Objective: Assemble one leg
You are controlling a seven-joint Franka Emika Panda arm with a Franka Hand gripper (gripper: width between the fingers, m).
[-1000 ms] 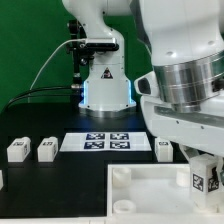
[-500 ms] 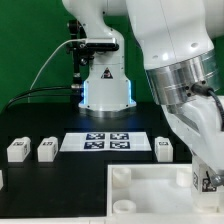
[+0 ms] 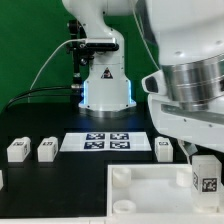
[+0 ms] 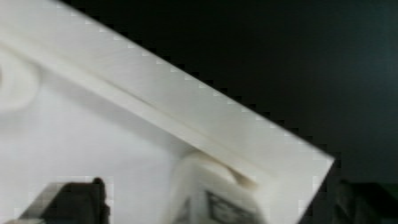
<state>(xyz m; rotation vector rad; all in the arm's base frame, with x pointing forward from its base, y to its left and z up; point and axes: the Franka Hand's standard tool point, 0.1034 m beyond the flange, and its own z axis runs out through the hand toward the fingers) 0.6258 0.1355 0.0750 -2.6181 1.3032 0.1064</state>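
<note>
A leg (image 3: 207, 181), a small white block with a black-and-white tag, stands upright at the near corner of the large white panel (image 3: 140, 190), on the exterior view's right. My gripper (image 3: 204, 166) is directly above it, with a finger on either side. In the wrist view the leg (image 4: 222, 198) is between my dark fingers (image 4: 73, 203); bare gaps show on both sides, so the jaws are open around it. Three more legs lie on the black table: two (image 3: 17, 150) (image 3: 47, 149) at the exterior view's left and one (image 3: 164, 148) right of the marker board.
The marker board (image 3: 108, 142) lies flat at mid table. The robot base (image 3: 105, 85) stands behind it. A round socket (image 3: 120, 177) shows at the panel's left corner. A small white part (image 3: 2, 179) shows at the left edge.
The wrist swung to a tilted pose half a second ago and is back to nearly the pose of one second ago. The leg stays at the panel's corner.
</note>
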